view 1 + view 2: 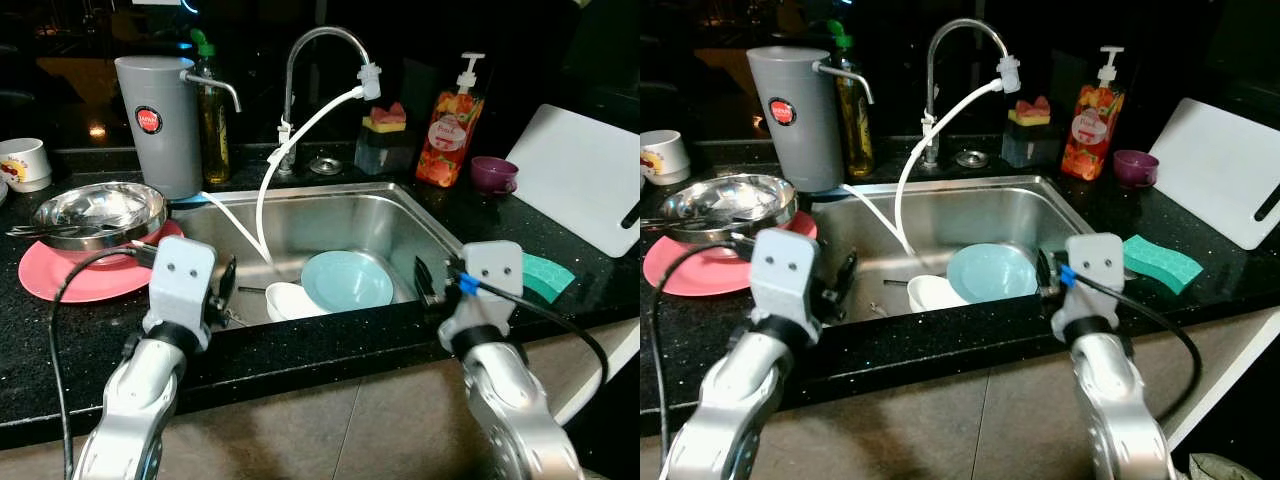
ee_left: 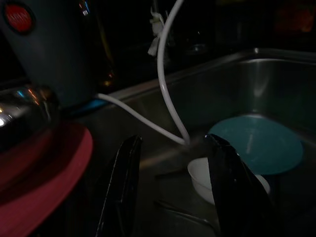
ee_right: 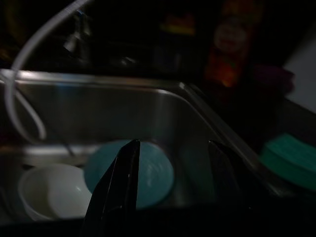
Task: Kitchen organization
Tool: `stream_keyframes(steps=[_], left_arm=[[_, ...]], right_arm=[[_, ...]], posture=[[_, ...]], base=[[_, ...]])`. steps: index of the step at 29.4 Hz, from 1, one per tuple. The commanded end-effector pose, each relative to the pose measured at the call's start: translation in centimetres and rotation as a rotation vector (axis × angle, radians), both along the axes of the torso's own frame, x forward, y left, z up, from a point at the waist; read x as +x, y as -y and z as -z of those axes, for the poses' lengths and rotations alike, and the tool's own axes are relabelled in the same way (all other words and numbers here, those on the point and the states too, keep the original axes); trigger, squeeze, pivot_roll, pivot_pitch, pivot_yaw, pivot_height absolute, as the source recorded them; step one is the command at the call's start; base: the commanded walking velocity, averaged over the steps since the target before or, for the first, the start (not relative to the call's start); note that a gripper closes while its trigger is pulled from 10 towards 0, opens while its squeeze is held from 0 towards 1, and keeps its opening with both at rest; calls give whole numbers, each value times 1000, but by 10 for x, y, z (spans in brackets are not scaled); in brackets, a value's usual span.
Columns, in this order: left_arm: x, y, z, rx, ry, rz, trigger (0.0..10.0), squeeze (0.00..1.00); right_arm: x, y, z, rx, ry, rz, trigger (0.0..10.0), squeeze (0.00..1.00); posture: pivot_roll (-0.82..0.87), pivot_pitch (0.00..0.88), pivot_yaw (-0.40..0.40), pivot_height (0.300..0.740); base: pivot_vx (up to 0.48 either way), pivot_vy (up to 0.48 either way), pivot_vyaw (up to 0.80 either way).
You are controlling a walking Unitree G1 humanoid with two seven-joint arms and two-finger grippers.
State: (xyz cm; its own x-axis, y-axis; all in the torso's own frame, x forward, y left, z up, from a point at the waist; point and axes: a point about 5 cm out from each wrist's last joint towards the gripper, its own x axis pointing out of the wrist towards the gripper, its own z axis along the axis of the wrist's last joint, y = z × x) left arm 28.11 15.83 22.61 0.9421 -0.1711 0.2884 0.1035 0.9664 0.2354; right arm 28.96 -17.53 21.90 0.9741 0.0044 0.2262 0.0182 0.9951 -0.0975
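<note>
Black speckled worktop (image 1: pixel 330 345) runs along the near edge of your steel sink (image 1: pixel 330 215), and both claws hang at that edge. Your left claw (image 2: pixel 170 190) is spread and holds nothing; a white bowl (image 1: pixel 292 300) lies just ahead of it in the sink, and a pink plate (image 1: pixel 75 275) with a steel bowl (image 1: pixel 98 212) sits beside it. Your right claw (image 3: pixel 173 177) is spread too, with a blue plate (image 1: pixel 347 280) just ahead and a green sponge (image 1: pixel 1161 262) off to its outer side.

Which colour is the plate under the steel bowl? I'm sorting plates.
Pink plate, clearest in the left eye view.
</note>
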Motion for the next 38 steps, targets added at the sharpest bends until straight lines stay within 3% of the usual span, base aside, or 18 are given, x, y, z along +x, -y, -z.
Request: stream_keyframes(steps=[1,3,7,11,15,19,26,38], left_arm=[[2,-1,4,-13,-15,-10,10000,0],[5,-7,12,-27,-27,-79,10000,0],[4,-10,15,-40,-31,-113,10000,0],[-3,-18,21,-85,-40,-190,10000,0],[-13,-15,23,-112,-46,-202,10000,0],[-18,-13,27,-104,-61,-176,10000,0],[-13,-14,24,-69,-58,-125,10000,0],[-14,-13,19,-59,-35,-141,10000,0]], right_arm=[[-3,7,-1,13,-3,34,10000,0],[-4,13,2,30,-6,75,10000,0],[-5,16,2,36,-2,95,10000,0],[-1,29,-6,48,37,155,10000,0],[3,33,-14,43,59,158,10000,0],[5,31,-15,35,57,140,10000,0],[4,25,-11,32,37,109,10000,0],[5,8,4,45,-46,-13,10000,0]], posture=[[87,119,-57,740],[81,115,-57,740],[78,116,-64,740],[91,115,-66,740],[103,115,-72,740],[106,116,-81,740],[101,115,-85,740],[98,111,-81,740]], base=[[0,0,0],[0,0,0],[0,0,0],[0,0,0],[0,0,0],[0,0,0],[0,0,0],[0,0,0]])
